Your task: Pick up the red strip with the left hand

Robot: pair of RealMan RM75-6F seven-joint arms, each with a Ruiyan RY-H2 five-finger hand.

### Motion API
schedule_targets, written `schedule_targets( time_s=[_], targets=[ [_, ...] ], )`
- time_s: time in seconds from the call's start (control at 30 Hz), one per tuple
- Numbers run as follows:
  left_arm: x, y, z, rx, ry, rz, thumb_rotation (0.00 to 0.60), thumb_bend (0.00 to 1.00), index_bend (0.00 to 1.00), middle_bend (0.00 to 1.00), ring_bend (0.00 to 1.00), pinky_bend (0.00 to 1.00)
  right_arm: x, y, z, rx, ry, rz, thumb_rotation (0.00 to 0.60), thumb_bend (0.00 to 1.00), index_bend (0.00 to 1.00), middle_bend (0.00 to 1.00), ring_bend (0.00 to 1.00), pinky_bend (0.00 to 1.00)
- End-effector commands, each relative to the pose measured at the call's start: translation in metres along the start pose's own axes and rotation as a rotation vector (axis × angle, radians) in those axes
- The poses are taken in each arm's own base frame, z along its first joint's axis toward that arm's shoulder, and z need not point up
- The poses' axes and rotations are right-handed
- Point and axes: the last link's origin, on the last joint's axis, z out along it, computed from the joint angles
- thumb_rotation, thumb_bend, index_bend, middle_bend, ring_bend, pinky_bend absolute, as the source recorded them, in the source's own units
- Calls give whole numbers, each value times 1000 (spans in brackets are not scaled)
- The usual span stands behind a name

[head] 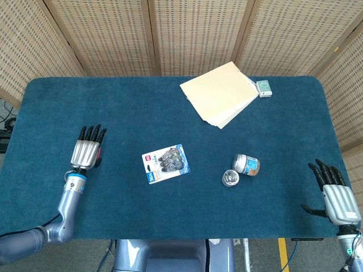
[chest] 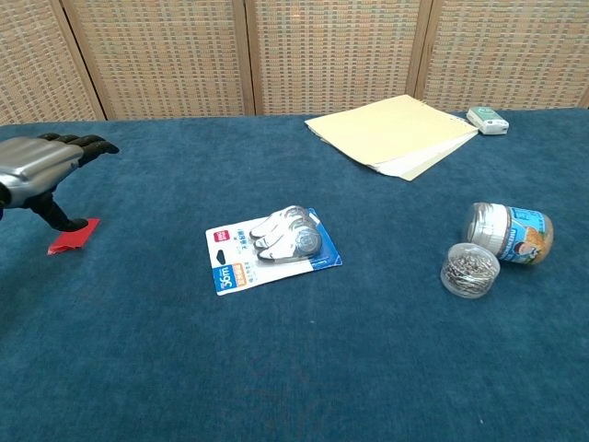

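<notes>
Left hand (chest: 41, 170) hovers over the red strip (chest: 72, 235), thumb above it, nothing gripped; closing carelessly may slide the flat strip away

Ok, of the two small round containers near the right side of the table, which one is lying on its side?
The blue-labelled jar lies on its side; the clear tub of metal clips just in front stands upright.

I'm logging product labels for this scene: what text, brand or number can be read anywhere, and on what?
"36m": on the blue edge of the blister pack.
Red tag on the same pack: too small to read.
Label on the tipped jar: print blurred, unreadable.
Small green-white box by the yellow folders: markings unreadable.
</notes>
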Motion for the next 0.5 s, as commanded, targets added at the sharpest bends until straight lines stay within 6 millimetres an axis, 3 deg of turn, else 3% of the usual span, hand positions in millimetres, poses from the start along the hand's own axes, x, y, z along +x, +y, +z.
schedule_targets(
  time_s=[0.03, 0.17, 0.5],
  targets=[
    [0, -8, -15, -17, 6, -2, 600, 300, 173, 0, 0, 0, 0, 0, 0, 0, 1, 0, 600, 0, 6, 0, 0, 0],
    [-2, -13, -26, -27, 11, 4, 600, 302, 322, 0, 0, 0, -1, -1, 0, 4, -1, -5, 600, 0, 6, 0, 0, 0],
    [-15, -23, -34, -22, -2, 48, 600, 321, 435, 0, 0, 0, -2, -3, 0, 8, -3, -15, 600, 0, 6, 0, 0, 0]
  ],
)
